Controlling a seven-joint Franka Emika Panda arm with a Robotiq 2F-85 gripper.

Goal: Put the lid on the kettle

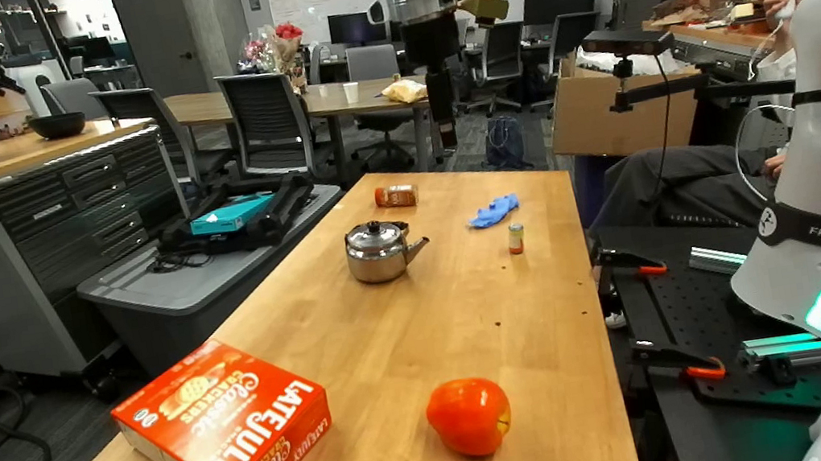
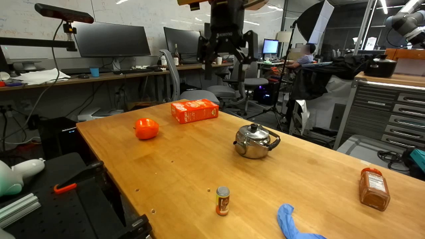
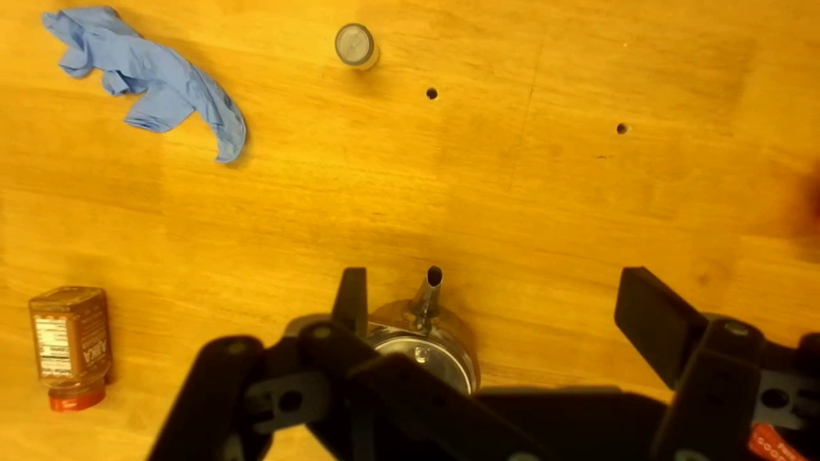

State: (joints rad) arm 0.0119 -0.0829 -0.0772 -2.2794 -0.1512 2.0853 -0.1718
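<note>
The wooden table [image 1: 371, 350] serves as the work surface. Above it the Robotiq gripper [image 2: 225, 73] hangs with its fingers [image 3: 656, 323] spread and nothing between them, presumably standing off to leave the kettle undisturbed. The Late July cracker box [image 1: 224, 425] lies flat on a broad face, a stable placement; its contents are not visible. The silver kettle [image 2: 250, 146] stands upright near the table's middle, its black handle [image 2: 275, 144] lowered to one side, probably to free the top. The spice jar [image 2: 374, 192] lies on its side, capped; the rust-brown fill is probably ground spice. The lid [image 2: 258, 134] sits on the kettle, knob [image 2: 254, 126] uppermost, hiding the interior. Finding: the task appears complete, though full seating cannot be confirmed. The small can [image 2: 222, 203] stands upright, contents hidden.
</note>
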